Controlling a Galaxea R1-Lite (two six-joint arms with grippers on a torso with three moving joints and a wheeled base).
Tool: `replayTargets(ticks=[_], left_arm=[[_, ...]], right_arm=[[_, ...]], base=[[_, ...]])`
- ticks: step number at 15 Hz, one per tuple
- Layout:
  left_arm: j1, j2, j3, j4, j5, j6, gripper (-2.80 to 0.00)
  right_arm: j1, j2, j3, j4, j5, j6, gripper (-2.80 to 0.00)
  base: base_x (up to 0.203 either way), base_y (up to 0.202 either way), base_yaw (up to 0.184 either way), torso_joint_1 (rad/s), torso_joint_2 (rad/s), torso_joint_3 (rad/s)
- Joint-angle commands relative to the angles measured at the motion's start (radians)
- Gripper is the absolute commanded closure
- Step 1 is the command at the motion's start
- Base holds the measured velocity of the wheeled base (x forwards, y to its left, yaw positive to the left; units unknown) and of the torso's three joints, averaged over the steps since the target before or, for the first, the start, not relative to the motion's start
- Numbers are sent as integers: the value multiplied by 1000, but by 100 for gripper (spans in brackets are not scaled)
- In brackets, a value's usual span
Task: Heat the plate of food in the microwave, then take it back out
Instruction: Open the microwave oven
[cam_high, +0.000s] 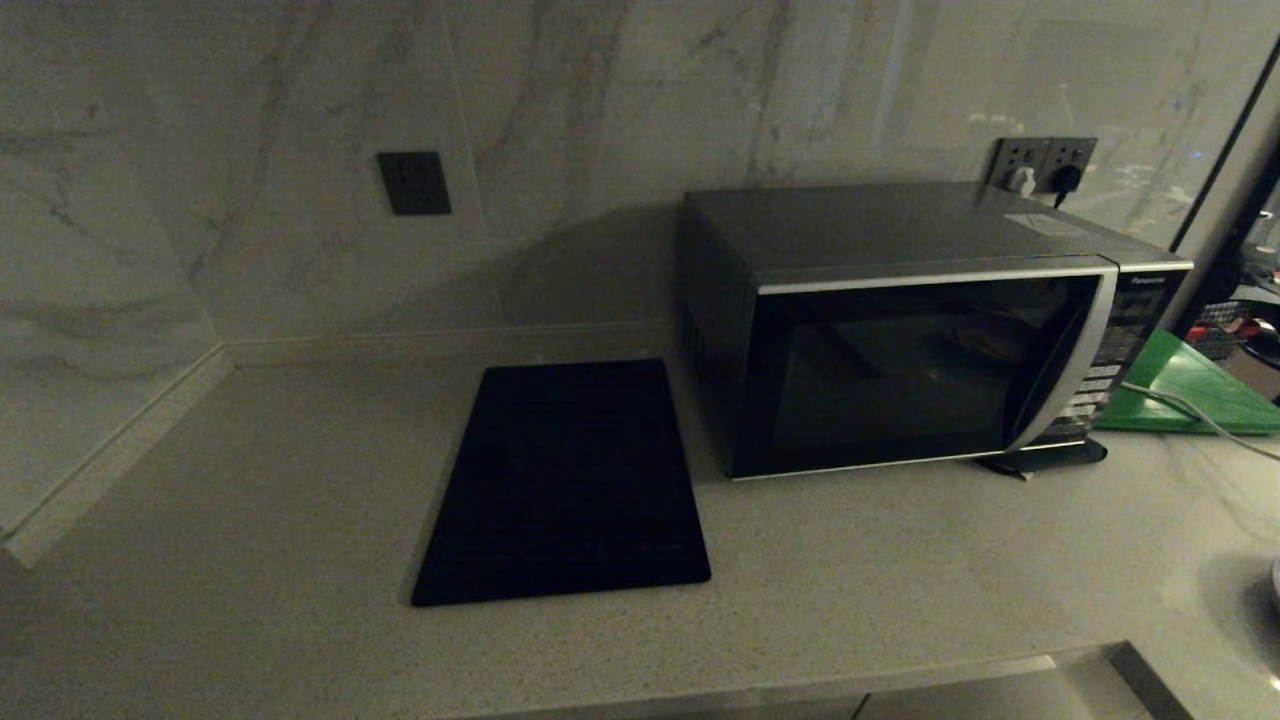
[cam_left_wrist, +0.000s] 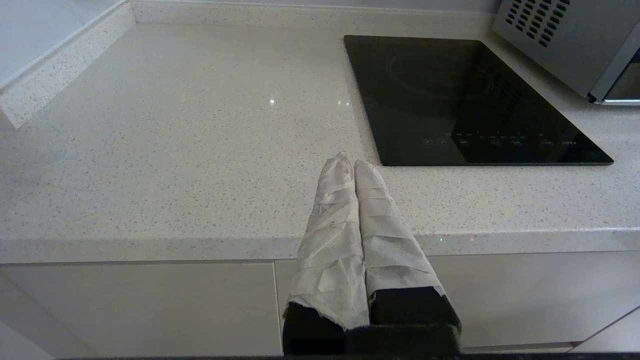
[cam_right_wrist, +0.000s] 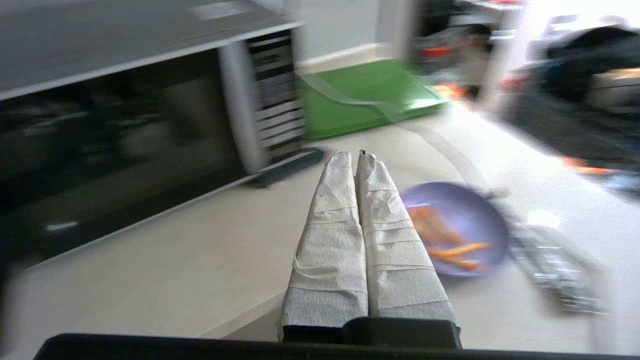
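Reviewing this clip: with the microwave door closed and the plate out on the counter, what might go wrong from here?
1. The plate of food lies near the counter's front edge beside a metal object; a careless approach by the right gripper, jaws shut, may push it off.
2. The microwave door is closed, so lifting the plate first would leave it blocked.
3. The cable may snag the arm.

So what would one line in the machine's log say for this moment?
microwave: door shut | plate of food: on counter, outside | left gripper: shut, empty, at counter edge | right gripper: shut, empty, beside plate
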Motion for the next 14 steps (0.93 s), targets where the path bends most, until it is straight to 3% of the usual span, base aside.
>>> replayTargets(ticks=[1,3,5,8,9,14], left_arm=[[1,2,0,0,0,-1,0],[1,2,0,0,0,-1,0],[1,2,0,0,0,-1,0],[1,2,0,0,0,-1,0],[1,2,0,0,0,-1,0],[1,2,0,0,0,-1,0]], right_arm=[[-33,118,-47,10,-42,-29,0],[-47,134,-37,8,-44,-127,0],[-49,142,-27,8,-94,-151,0],[-50,156,-30,0,-318,-217,0],[-50,167,-26,-19,-353,-225,0],[-51,283,57,-167,-427,-119,0]], base=[[0,0,0,0,0,0],[0,0,0,0,0,0],[0,0,0,0,0,0],[0,0,0,0,0,0],[0,0,0,0,0,0],[0,0,0,0,0,0]])
